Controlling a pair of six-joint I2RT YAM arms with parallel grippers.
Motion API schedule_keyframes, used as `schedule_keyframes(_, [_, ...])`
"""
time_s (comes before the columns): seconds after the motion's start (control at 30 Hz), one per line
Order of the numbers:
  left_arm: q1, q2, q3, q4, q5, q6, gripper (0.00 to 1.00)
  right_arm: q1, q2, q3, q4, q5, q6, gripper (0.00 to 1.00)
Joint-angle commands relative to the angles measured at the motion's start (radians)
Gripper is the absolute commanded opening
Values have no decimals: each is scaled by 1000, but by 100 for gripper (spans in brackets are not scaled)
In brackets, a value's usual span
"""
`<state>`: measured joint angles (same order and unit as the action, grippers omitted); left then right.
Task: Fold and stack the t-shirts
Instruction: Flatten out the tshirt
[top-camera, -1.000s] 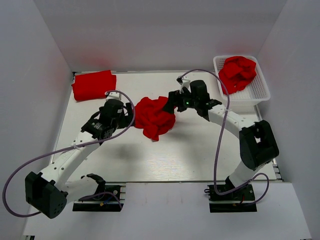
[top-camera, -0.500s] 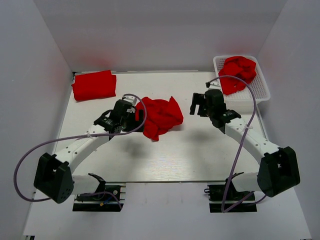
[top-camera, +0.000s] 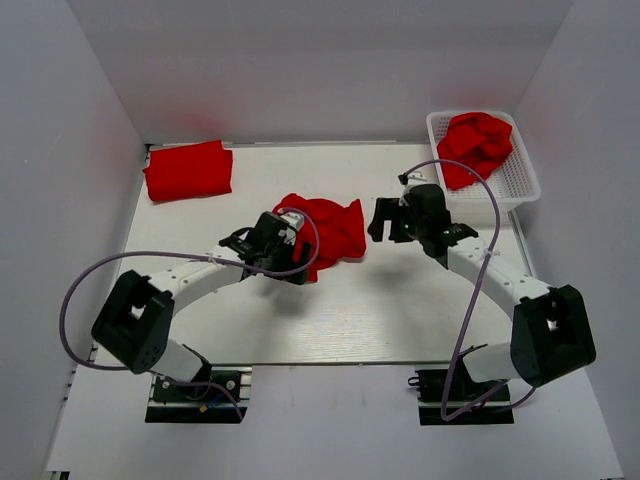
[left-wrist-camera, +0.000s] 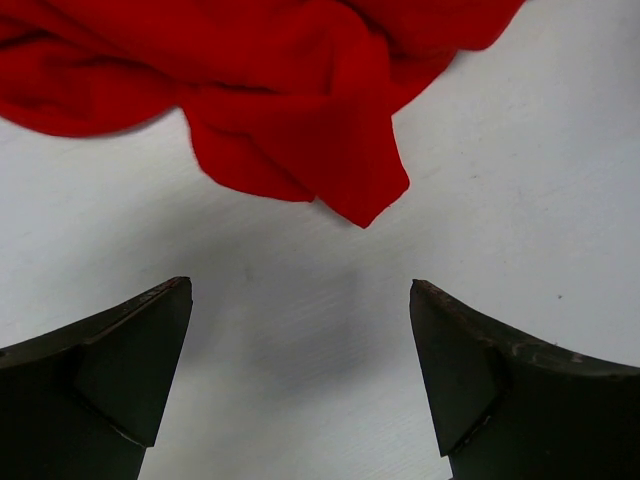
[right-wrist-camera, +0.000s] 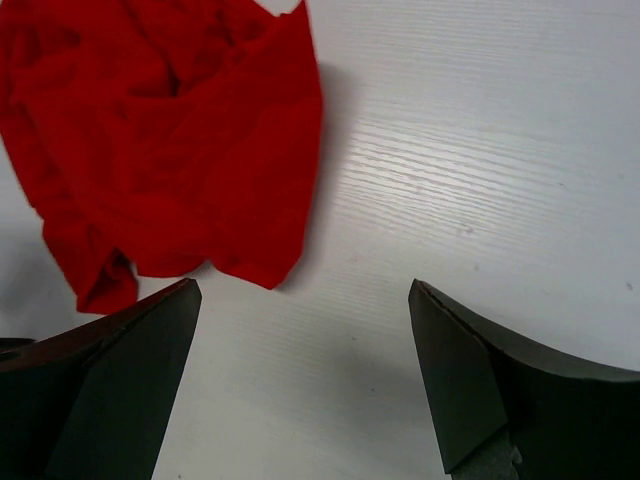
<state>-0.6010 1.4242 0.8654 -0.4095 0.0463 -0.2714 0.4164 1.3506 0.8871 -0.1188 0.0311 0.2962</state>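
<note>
Top external: white surface with red shirts in three places.
Loose shirt: crumpled in a heap at mid-surface, between the two pincers.
Folded shirt: lies flat in the far left corner, well apart from the heap.
Basket: white mesh, in the far right corner of the surface.
Basket shirt: bunched up inside the basket.
Left pincer: jaws spread wide, holding nothing. It sits at the near left edge of the loose shirt. In the left wrist view a pointed fold of cloth lies just ahead of the fingertips, with bare surface between them.
Right pincer: jaws spread wide, holding nothing. It is just right of the loose shirt. In the right wrist view the cloth's edge lies ahead and to the left of the fingers, near them, with bare surface in the gap.
</note>
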Motion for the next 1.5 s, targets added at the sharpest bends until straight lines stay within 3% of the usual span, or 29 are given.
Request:
schedule_keyframes(0.0, [-31,50,29,54,41,17,100,4,31,16,105,-181,-55,90])
schedule_keyframes(0.13, [-40,137,55,64,-28,-32,99,9,132,82,137,-278,-74,90])
schedule_keyframes(0.23, [-40,176,67,131,-42,-72,90,15,223,133,154,-362,-80,90])
schedule_keyframes(0.4, [-20,194,57,191,-20,-100,82,21,317,174,169,-372,-77,90])
schedule_keyframes(0.5, [-20,229,70,204,-20,-100,64,22,366,194,177,-353,-71,90])
schedule_keyframes(0.53, [-20,254,90,193,-20,-109,51,21,372,199,183,-352,-68,90])
schedule_keyframes(0.57, [-20,265,99,193,-29,-109,46,21,390,205,186,-347,-66,86])
schedule_keyframes(0.6, [-20,265,99,193,-39,-109,37,19,395,214,188,-344,-62,80])
schedule_keyframes(0.63, [-20,275,115,172,-48,-118,23,22,403,228,186,-347,-60,69])
schedule_keyframes(0.67, [-20,275,129,163,-83,-118,0,21,409,230,185,-341,-58,43])
schedule_keyframes(0.77, [-20,225,129,141,-170,-134,0,15,368,213,215,-303,-39,5])
schedule_keyframes(0.8, [-20,170,118,141,-193,-146,0,16,355,202,222,-297,-28,0])
schedule_keyframes(1.03, [-20,-76,150,89,-560,-134,0,12,150,179,222,-109,-58,0])
schedule_keyframes(1.27, [-20,-206,311,35,-709,-19,0,15,-126,199,196,84,-138,0])
schedule_keyframes(1.47, [-20,-359,417,181,-672,171,0,12,-295,285,170,124,-236,0])
